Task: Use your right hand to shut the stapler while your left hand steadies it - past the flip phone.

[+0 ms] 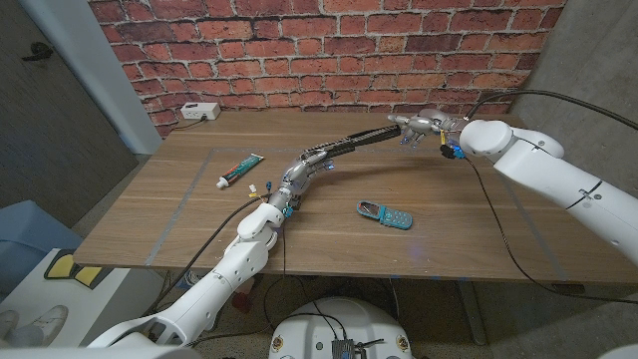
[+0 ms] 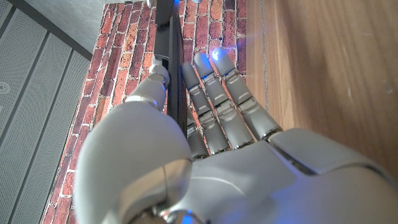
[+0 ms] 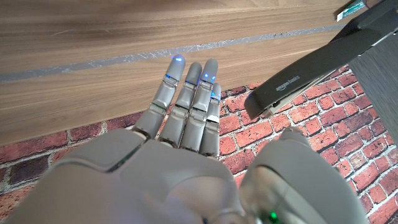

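Stapler (image 1: 349, 147), gripped by left robot hand (image 1: 302, 174), reaches right robot hand's (image 1: 424, 128) spread fingers.

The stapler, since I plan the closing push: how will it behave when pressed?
The stapler is opened out long, so its raised arm probably swings on its hinge rather than bending. Pushed at the far end by the right hand, it may pivot or slide unless the left hand holds it.
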